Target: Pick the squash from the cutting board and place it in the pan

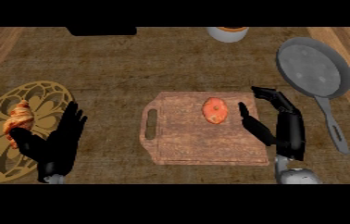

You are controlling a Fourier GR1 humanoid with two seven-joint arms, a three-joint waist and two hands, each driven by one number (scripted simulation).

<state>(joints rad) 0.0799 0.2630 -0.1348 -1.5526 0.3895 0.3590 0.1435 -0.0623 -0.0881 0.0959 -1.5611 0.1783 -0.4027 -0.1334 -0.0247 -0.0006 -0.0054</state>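
At the far left of the frame a plate point(42, 91) with a gold pattern lay on the counter point(137, 65), and a croissant point(18, 119) sat on its left part. Just right of it, in the lower left, the left hand point(58, 142) rested with its fingers straight and up, holding nothing; its thumb overlapped the plate's edge. At the top edge, left of centre, stood a dark box point(101, 31), only partly in view.

In the middle of the frame lay the board point(198, 146), its handle slot at the left side. The squash point(215, 110) sat on the board's upper right part, orange and lying flat, not in the pan. Above it, at the top edge, a white cup point(228, 34) showed in part.

The right hand point(287, 126) stood over the board's right edge, released, with the thumb pointing up toward the squash but apart from it, and the fingers stretched toward the upper left. It touched nothing that could be seen.

In the upper right lay the pan point(313, 68), grey, with its handle running down toward the lower right, well apart from the squash.
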